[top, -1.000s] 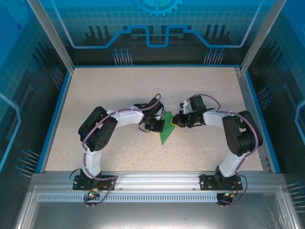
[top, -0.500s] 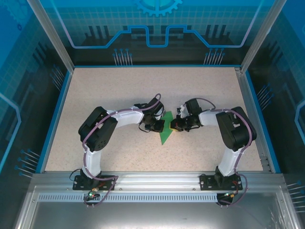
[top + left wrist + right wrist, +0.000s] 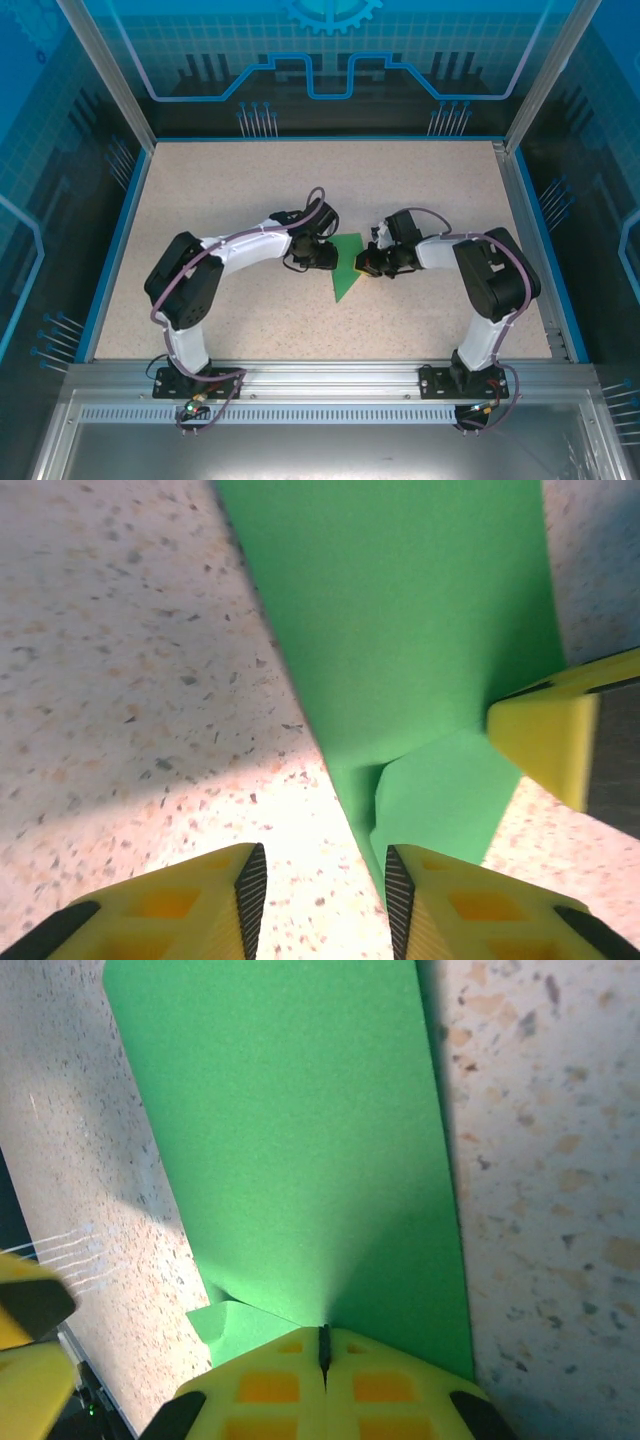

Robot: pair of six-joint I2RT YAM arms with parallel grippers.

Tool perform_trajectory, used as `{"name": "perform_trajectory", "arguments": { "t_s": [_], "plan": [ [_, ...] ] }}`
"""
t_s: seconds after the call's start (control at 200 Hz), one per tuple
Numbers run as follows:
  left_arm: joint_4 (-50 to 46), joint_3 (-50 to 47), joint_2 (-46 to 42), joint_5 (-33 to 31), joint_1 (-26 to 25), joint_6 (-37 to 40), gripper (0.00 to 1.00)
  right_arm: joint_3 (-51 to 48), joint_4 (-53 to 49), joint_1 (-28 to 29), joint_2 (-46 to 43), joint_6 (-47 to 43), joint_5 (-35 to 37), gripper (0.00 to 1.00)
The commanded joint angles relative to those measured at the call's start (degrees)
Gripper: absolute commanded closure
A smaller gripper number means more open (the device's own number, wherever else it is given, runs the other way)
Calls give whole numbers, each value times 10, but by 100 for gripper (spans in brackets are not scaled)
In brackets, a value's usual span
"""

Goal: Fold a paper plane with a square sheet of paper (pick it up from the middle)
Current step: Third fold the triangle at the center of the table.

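The right gripper (image 3: 323, 1348) is pressing its yellow fingers flat together on the near edge of the paper plane (image 3: 300, 1140). The plane is a bright green, part-folded dart, stretching straight out ahead of those closed jaws and lying low on the speckled table (image 3: 250, 180). This clamp is probably pinning the paper so that it is not sliding while the opposite side is being worked. The left gripper (image 3: 322, 875) is hovering on that opposite side with its fingers apart and bare table showing between them. A small folded corner is sitting just at the inner edge of one finger; whether it is touching I cannot tell. This gripper is likely lining up for a fresh pinch or crease. Nothing on the paper, fingers or table is carrying readable writing or a brand.
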Motion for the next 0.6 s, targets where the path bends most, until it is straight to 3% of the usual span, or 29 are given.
{"name": "perform_trajectory", "arguments": {
  "t_s": [0.0,0.2,0.32,0.595],
  "plan": [
    [14,-7,-37,47,2,-63,65,-32,-27,18,6,36,45,97],
    [123,-30,-7,157,2,-132,77,-44,-6,20,3,60,38,97],
    [127,-19,34,142,4,-155,84,-45,-9,21,1,61,44,96],
    [121,-47,82,95,16,-171,87,-43,-8,21,-7,58,32,95]
  ]
}}
